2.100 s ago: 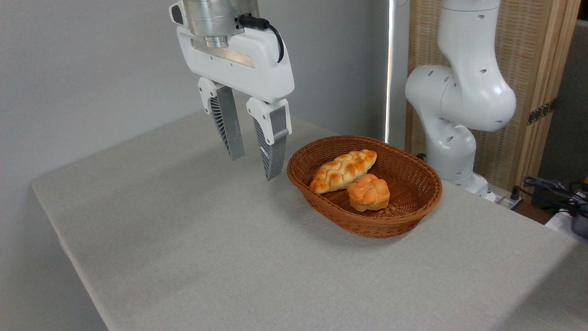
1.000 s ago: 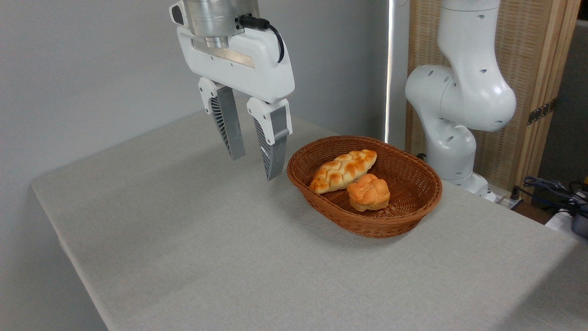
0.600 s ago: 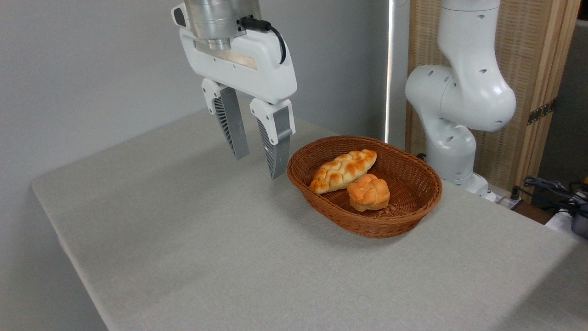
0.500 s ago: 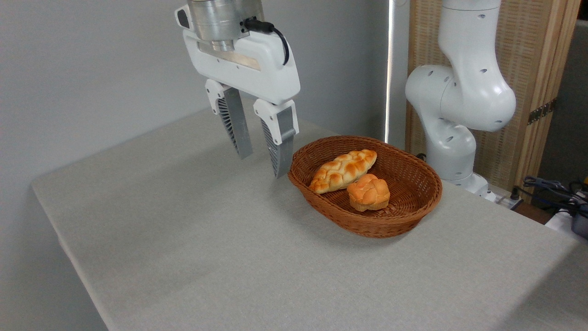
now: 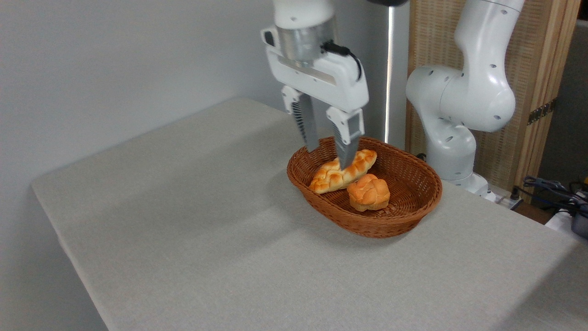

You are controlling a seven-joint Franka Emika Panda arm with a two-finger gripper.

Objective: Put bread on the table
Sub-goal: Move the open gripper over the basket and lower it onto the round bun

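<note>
Hovering over wicker basket (image 5: 413, 216): gripper (image 5: 329, 159), fingers apart, empty, above braided loaf (image 5: 331, 177). Bread (image 5: 368, 192) beside loaf. No legible markings. Table (image 5: 206, 239) grey.

A brown oval wicker basket (image 5: 367, 228) sits directly beneath the gripper (image 5: 329, 158), its rim curving out to the tool's right and toward the camera. Inside it, a pale braided oval loaf (image 5: 329, 178) lies aslant right under the fingertips, the nearer one overlapping its upper edge in this view. Behind and to the right of the tool stands a wooden slatted screen (image 5: 542, 50), with a tangle of dark cables (image 5: 551, 188) low at its foot. A plain grey wall (image 5: 115, 69) fills the space to the tool's left.
</note>
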